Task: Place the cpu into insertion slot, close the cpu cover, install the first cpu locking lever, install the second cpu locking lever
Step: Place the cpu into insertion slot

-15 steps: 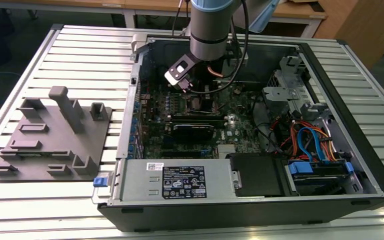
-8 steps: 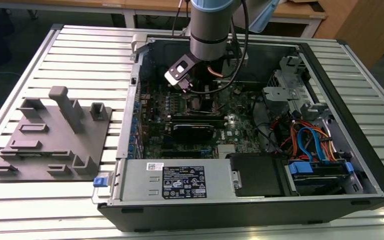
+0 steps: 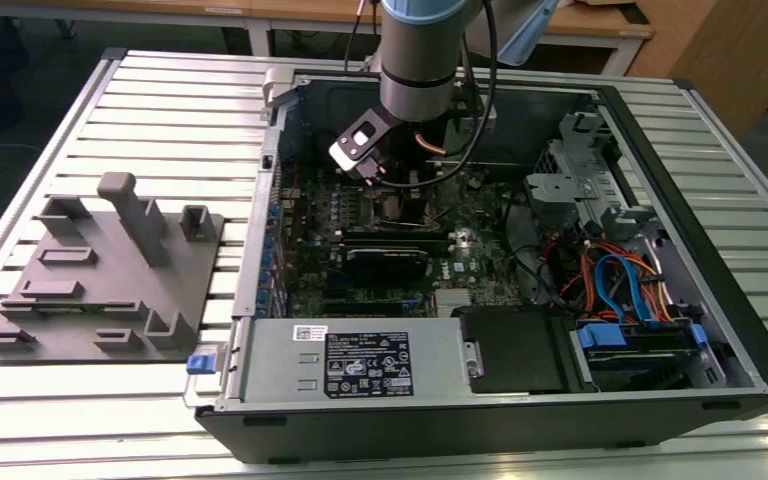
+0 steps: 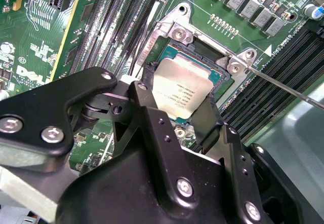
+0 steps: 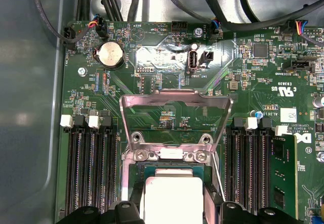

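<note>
In the exterior view my gripper (image 3: 404,188) reaches down into the open computer case (image 3: 491,420) over the motherboard. The cpu (image 4: 179,89) (image 5: 172,196), a silver-tan square chip, sits between my two black fingers (image 4: 147,102), which press on its opposite edges. It is at the insertion slot (image 4: 206,50), level with or just above the silver rim; I cannot tell if it is seated. The cpu cover (image 5: 177,99) stands flipped open beyond the slot. A thin wire locking lever (image 4: 283,84) runs out from the slot's corner.
Long black memory slots (image 5: 91,168) flank the socket on both sides, one with a stick (image 5: 283,173) in it. Cables (image 3: 611,280) and a drive cage (image 3: 571,190) fill the case on the exterior view's right. A grey fixture (image 3: 104,270) lies outside it on the left.
</note>
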Tool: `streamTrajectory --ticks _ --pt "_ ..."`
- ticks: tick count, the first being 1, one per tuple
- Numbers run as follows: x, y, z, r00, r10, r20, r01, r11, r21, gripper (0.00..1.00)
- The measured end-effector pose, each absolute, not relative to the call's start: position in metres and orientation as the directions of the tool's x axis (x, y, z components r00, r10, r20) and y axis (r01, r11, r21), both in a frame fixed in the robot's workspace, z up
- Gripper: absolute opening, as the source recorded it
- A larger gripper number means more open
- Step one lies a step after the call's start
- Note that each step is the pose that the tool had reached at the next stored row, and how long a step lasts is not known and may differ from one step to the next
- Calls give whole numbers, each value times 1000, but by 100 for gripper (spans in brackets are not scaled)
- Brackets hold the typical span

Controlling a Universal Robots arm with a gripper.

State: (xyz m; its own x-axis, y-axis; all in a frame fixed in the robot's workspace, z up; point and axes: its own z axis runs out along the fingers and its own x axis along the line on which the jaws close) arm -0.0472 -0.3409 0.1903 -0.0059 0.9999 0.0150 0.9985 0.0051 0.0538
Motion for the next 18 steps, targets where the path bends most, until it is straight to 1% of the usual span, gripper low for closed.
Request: streamTrajectory --ticks 9,10,11,13,14,18 --pt "-47 -341 190 -6 1000 16 999 5 54 54" --pt "-47 -341 190 -6 1000 16 998 5 55 55" --pt "-47 -341 190 -6 1000 17 998 5 55 60" --pt "-47 -341 190 -6 1000 16 999 5 54 60" --pt "-47 -341 190 -6 1000 15 999 5 54 67" --pt "-47 -341 190 -6 1000 16 999 5 54 67"
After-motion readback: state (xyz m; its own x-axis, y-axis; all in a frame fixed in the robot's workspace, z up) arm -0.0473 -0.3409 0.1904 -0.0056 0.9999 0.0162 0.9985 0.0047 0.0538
